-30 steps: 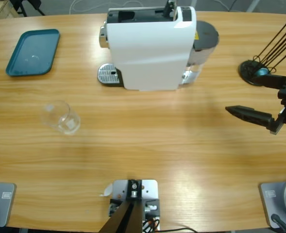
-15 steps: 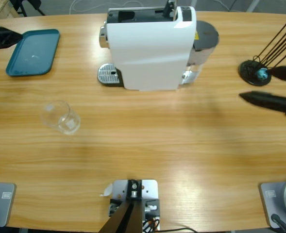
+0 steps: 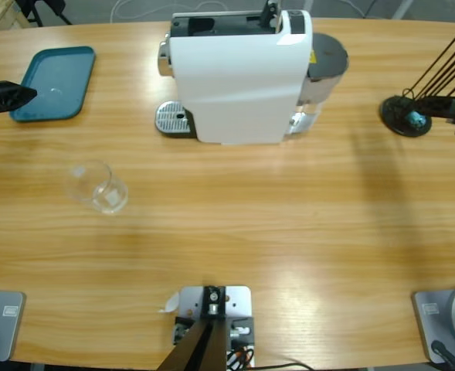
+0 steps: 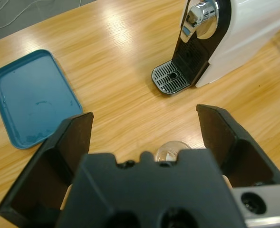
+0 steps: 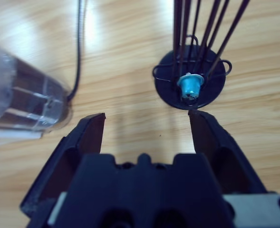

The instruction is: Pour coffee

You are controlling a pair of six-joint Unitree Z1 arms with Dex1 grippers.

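Non-task stuff: teal tray [image 3: 52, 83] far left on wooden table [image 3: 289, 232], nothing on it. Black wire capsule rack [image 3: 409, 114] at right edge w/ one blue capsule [image 5: 190, 87] in its base. Small white scrap [image 3: 165, 309] near front edge.

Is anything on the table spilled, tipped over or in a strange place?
No spill shows. One oddity: the glass stands on bare wood, apart from the coffee machine, whose drip grate is bare. Both tools, left and right, are open, holding nothing.
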